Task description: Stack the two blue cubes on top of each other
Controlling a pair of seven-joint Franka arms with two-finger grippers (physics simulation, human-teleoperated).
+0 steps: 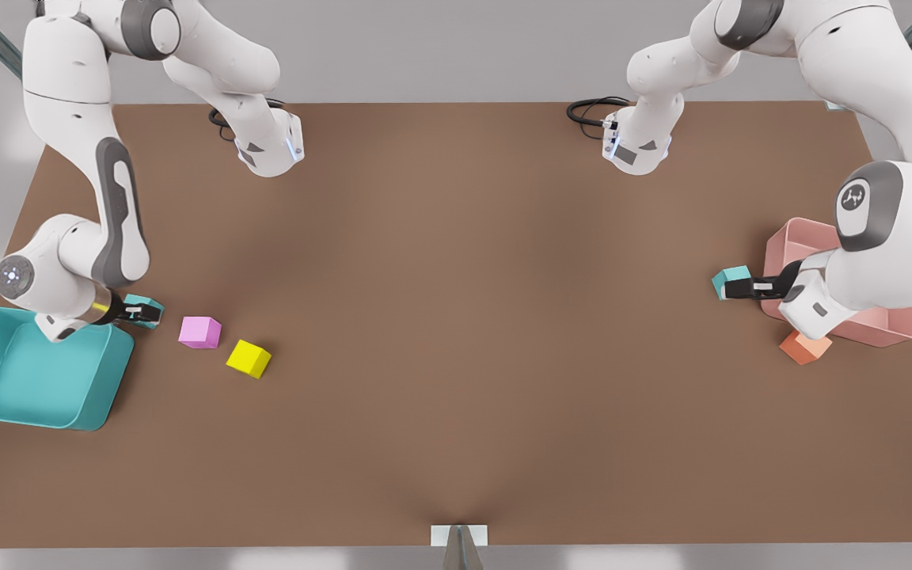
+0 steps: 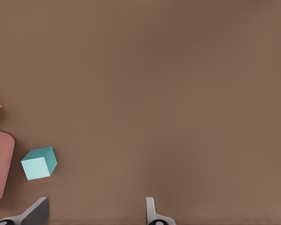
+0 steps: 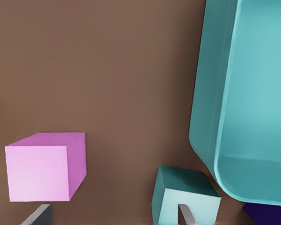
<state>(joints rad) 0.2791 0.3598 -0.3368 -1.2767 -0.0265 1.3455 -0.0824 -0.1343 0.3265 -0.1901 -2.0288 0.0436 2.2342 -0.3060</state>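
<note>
One blue cube [image 1: 731, 279] rests beside the pink bin on the front view's right. My left gripper [image 1: 743, 288] is low next to it and open. In the left wrist view that cube [image 2: 39, 163] lies just ahead of one fingertip, outside the gap of the gripper [image 2: 94, 216]. The other blue cube [image 1: 142, 303] sits at the teal bin's corner on the front view's left, with my right gripper [image 1: 143, 315] over it, open. In the right wrist view this cube [image 3: 171, 201] is behind one finger [image 3: 185, 213] of the gripper [image 3: 112, 216], not between the two.
A pink cube [image 1: 199, 332] [image 3: 44, 166] and a yellow cube [image 1: 248, 358] lie just right of the right gripper. The teal bin [image 1: 104, 396] [image 3: 210, 117] stands at the table's left edge. The pink bin [image 1: 891, 332] [image 2: 0, 159] has an orange cube [image 1: 804, 347] before it.
</note>
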